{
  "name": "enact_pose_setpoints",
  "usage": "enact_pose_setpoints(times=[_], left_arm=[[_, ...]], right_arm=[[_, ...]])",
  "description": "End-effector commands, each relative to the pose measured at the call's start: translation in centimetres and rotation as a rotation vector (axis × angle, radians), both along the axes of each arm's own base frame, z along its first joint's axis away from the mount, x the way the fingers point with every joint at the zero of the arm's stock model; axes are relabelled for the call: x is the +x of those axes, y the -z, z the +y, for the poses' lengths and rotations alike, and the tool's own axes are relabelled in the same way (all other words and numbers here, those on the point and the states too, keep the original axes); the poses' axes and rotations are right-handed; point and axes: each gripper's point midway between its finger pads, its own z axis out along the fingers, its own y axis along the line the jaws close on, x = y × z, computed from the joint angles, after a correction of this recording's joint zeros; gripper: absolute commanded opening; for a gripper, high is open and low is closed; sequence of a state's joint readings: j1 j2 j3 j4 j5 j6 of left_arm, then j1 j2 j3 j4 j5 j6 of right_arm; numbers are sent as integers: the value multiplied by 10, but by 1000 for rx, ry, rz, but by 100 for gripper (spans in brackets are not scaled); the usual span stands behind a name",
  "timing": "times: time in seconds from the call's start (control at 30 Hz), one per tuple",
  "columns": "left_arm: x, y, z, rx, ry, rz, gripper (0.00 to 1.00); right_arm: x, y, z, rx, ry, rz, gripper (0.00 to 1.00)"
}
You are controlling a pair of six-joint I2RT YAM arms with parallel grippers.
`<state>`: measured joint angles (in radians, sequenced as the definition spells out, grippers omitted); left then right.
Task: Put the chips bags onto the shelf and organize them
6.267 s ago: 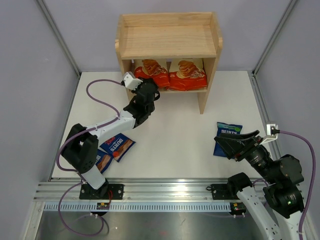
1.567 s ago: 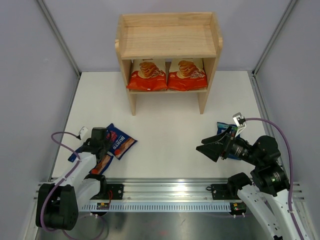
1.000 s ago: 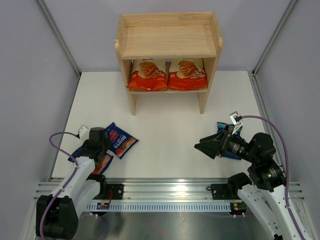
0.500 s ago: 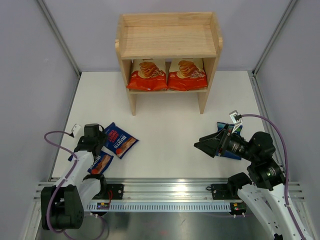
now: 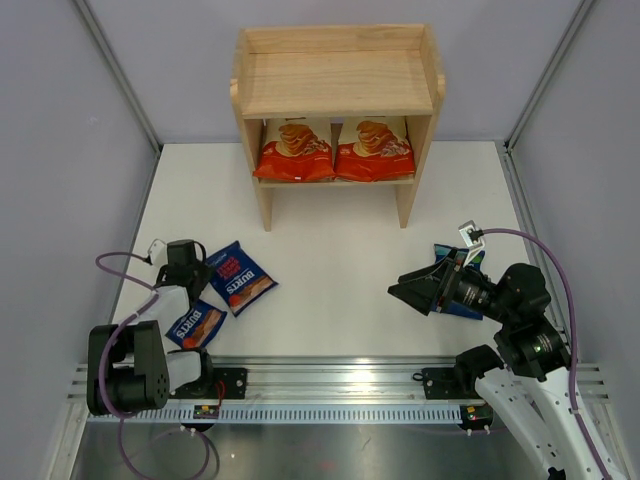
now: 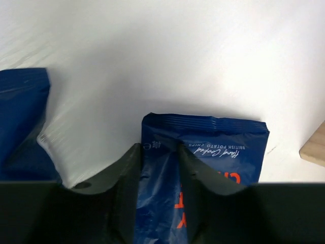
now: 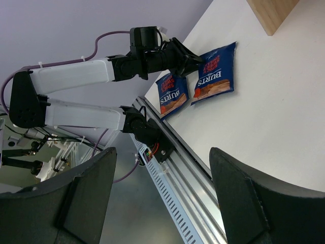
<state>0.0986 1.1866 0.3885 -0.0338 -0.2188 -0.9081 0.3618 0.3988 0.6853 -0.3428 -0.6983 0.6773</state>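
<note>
The wooden shelf (image 5: 338,82) stands at the back, with two cream-and-orange chips bags (image 5: 294,150) (image 5: 374,149) side by side on its lower tier. Two dark blue Burts bags lie at the front left, one angled (image 5: 241,279) and one nearer the rail (image 5: 196,325). My left gripper (image 5: 203,269) (image 6: 158,150) (image 7: 195,58) is shut on the left edge of the angled bag (image 6: 213,152), with foil creased between its fingers (image 6: 127,175). My right gripper (image 5: 405,288) (image 7: 161,150) hangs open and holds nothing. A third blue bag (image 5: 447,255) is mostly hidden behind it.
The shelf's top tier holds nothing. Grey walls close in the left, right and back. The metal rail (image 5: 330,375) with both arm bases runs along the front edge. A shelf leg (image 6: 315,147) shows at the right of the left wrist view.
My left gripper opened wider, then closed onto the angled blue bag's edge while the arm folded back toward the left. The bag turned slightly. The right arm moved left and down.
</note>
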Motion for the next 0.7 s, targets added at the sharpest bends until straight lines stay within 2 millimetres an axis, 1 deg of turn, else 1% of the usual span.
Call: enact_pose_setpoints(times=[0.0,0.1,0.13,0.17,0.2,0.3,0.33,0.37,0.43,0.47,0.5,0.53,0.57,0.6,0.63,0.67], left_arm=[[8,-2,-7,-27,43,-45,28],[9,-5,-6,-18,40,-57,15],[10,-7,-6,-17,40,-65,6],[11,-9,-7,-19,48,-71,2],[11,-10,-8,-21,58,-75,0],[16,-18,-13,-31,91,-98,0],[17,-19,-13,-30,90,-104,0],[19,-22,-17,-46,107,-124,0],[21,-30,-24,-72,124,-167,0],[20,-37,-30,-99,140,-204,0],[19,-41,-32,-109,146,-222,0],[19,-47,-34,-116,150,-246,0],[17,-57,-36,-125,148,-278,0],[15,-62,-37,-125,149,-296,0],[14,-69,-43,-142,172,-316,0],[10,-71,-47,-164,178,-317,0]], right_arm=[[-1,-7,0,2,0,-41,81],[0,-6,0,0,-2,-38,81],[0,-5,0,-1,0,-37,81],[0,-5,0,-2,-2,-36,81],[2,-4,1,-2,-1,-34,81],[7,3,3,-3,-2,-11,81],[7,2,3,-2,-3,-14,81],[9,6,5,0,-6,-2,81],[12,5,6,10,-6,-8,81],[16,13,8,10,-7,18,80],[18,11,10,22,-14,7,80],[21,14,12,28,-20,19,80],[25,27,16,31,-27,75,79],[27,24,19,51,-46,59,79],[29,27,21,60,-53,73,78],[34,38,24,68,-55,123,78]])
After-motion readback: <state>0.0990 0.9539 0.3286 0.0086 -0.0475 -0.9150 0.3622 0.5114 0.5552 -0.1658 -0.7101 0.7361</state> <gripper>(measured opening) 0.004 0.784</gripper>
